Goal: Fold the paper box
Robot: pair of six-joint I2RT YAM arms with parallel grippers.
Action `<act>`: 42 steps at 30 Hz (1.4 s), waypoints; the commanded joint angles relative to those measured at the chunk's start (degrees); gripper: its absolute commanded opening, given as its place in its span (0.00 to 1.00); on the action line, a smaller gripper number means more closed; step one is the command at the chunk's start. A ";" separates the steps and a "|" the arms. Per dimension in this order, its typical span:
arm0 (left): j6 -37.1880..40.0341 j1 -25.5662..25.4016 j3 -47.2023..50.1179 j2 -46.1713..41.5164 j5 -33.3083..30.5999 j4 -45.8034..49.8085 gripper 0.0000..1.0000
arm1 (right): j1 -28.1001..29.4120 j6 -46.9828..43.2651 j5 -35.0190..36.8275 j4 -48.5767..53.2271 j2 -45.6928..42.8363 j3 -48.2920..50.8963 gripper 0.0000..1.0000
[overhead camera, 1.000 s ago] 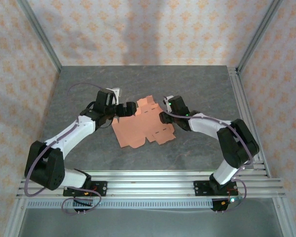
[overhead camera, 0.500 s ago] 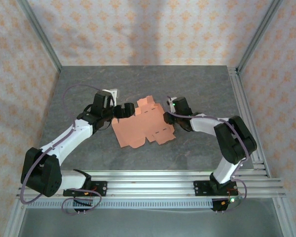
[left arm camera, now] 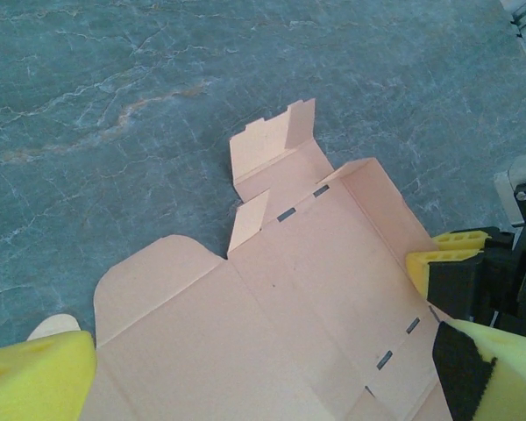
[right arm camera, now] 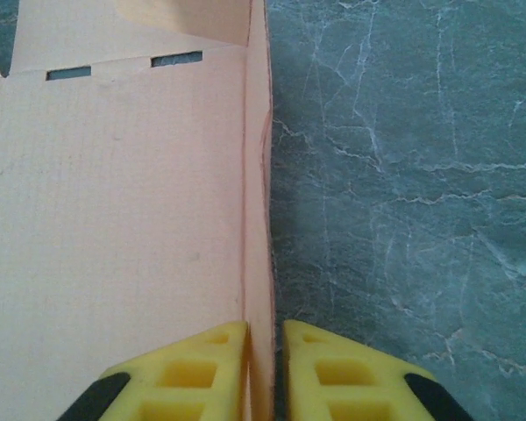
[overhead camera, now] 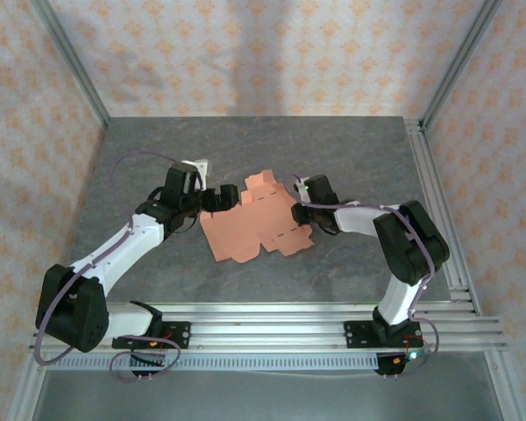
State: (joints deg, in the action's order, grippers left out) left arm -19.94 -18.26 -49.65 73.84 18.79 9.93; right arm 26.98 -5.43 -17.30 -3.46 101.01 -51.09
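Observation:
The paper box (overhead camera: 254, 226) is a flat salmon-orange die-cut sheet lying mid-table, with slots and small flaps (left arm camera: 272, 149) at its far end. My left gripper (overhead camera: 221, 198) hovers over the sheet's far-left corner. It is open, and its yellow fingers (left arm camera: 35, 373) stand wide apart with the sheet (left arm camera: 289, 289) beneath them. My right gripper (overhead camera: 298, 210) is at the sheet's right edge. There its yellow fingertips (right arm camera: 202, 360) are closing on a narrow side flap (right arm camera: 258, 219) that stands upright along its crease. The right gripper (left arm camera: 460, 263) also appears in the left wrist view.
The grey stone-look tabletop (overhead camera: 158, 140) surrounds the sheet. An aluminium rail (overhead camera: 434, 202) runs along the right edge and more rails (overhead camera: 263, 320) cross the front by the arm bases. Patterned walls enclose the back and sides.
The left arm's elbow shifted slightly outward to the left while its gripper stayed by the sheet's corner. The right arm drew in closer, its gripper staying at the sheet's right edge.

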 commanded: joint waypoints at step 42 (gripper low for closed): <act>-7.22 16.09 -12.06 22.38 0.15 -5.06 0.94 | 24.00 -50.41 53.04 -16.70 -1.03 0.17 0.00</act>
State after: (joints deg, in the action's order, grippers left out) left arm -28.42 -2.46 -59.29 95.77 17.78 6.55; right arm 50.19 -48.53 28.32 -10.72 98.89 -52.95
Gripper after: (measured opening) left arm 0.938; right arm 0.050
